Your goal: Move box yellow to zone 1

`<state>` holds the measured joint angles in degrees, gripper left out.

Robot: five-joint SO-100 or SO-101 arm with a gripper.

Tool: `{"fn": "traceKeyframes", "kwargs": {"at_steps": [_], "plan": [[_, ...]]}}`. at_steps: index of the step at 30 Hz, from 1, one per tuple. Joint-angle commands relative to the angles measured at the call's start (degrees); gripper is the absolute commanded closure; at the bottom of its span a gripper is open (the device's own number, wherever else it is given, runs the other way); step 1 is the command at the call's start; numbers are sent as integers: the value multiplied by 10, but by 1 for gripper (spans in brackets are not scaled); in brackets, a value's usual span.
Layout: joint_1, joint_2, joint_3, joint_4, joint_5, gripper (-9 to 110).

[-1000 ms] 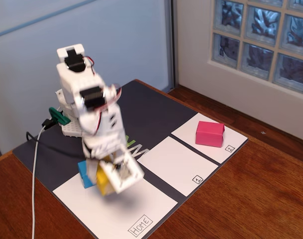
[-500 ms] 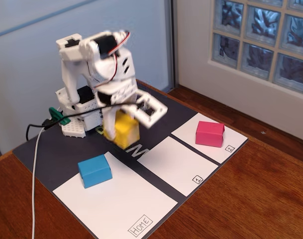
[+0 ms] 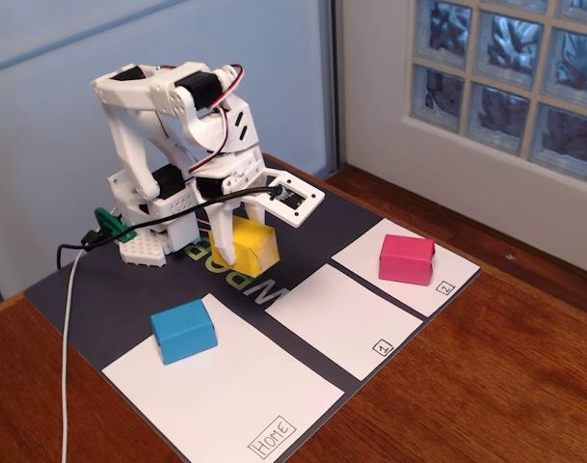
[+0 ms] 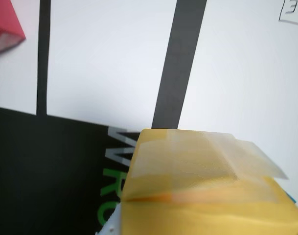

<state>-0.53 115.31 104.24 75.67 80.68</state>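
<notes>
The yellow box [image 3: 247, 243] is between the jaws of my gripper [image 3: 237, 255], over the dark mat just behind the white sheets. One white finger [image 3: 223, 241] lies against its near left side. The box is clear of the mat. In the wrist view the yellow box [image 4: 202, 191], with clear tape on top, fills the lower right, held in the gripper [image 4: 139, 211], and a white finger [image 4: 108, 228] shows at its lower left. Zone 1 [image 3: 343, 316] is the bare middle white sheet, marked "1", to the right of the box. It also shows in the wrist view [image 4: 104, 58].
A pink box [image 3: 406, 258] sits on the zone 2 sheet [image 3: 447, 275] at the right; its corner shows in the wrist view [image 4: 4, 24]. A blue box [image 3: 184, 330] sits on the Home sheet [image 3: 245, 395]. The arm's base [image 3: 153, 227] and cable [image 3: 69, 318] are at the left.
</notes>
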Motion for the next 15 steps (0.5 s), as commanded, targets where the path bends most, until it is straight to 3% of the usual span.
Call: {"fn": "traceKeyframes", "kwargs": {"at_steps": [1, 15], "plan": [[-17, -18, 0, -43, 20, 102], [-100, -171, -16, -170, 179, 102]]}}
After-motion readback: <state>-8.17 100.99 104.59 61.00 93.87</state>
